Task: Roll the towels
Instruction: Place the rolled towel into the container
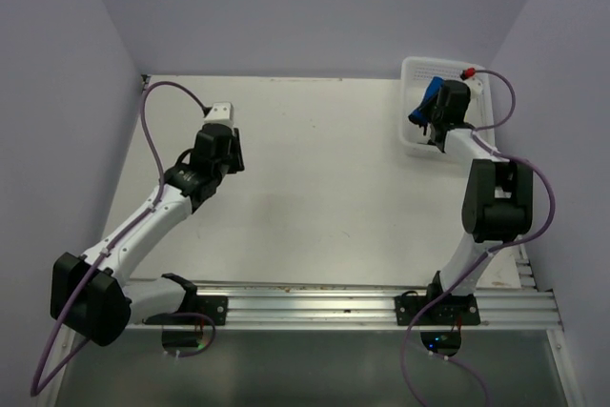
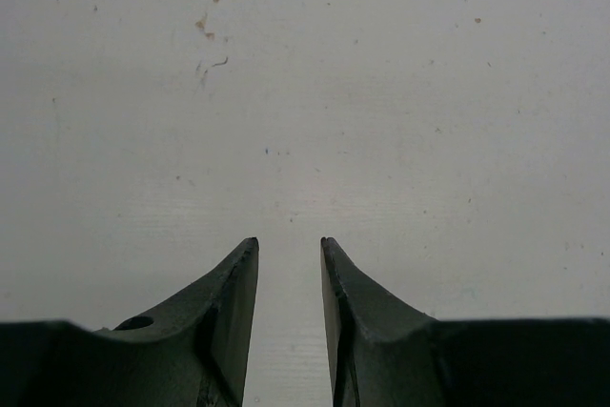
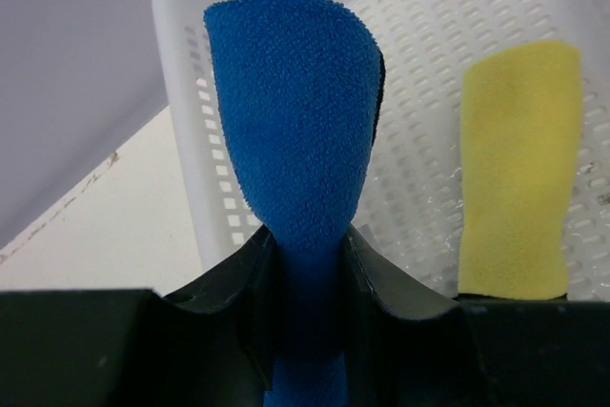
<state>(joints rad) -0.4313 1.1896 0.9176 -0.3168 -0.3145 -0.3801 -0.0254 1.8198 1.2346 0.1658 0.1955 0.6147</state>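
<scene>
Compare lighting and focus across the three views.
Top external: even, soft light, with only faint shadows on the table. Left wrist: the table's specks are crisp, while the left gripper is a near-black silhouette. Right wrist: the blue towel has a sharp weave, the yellow towel looks slightly softer, the white basket is bright, and the right gripper is underexposed.

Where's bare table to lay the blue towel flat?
Wide bare table between the left gripper and the white basket, down to the rail. Crowded only far right: basket holds the yellow towel, right gripper shut on the blue towel over it.
</scene>
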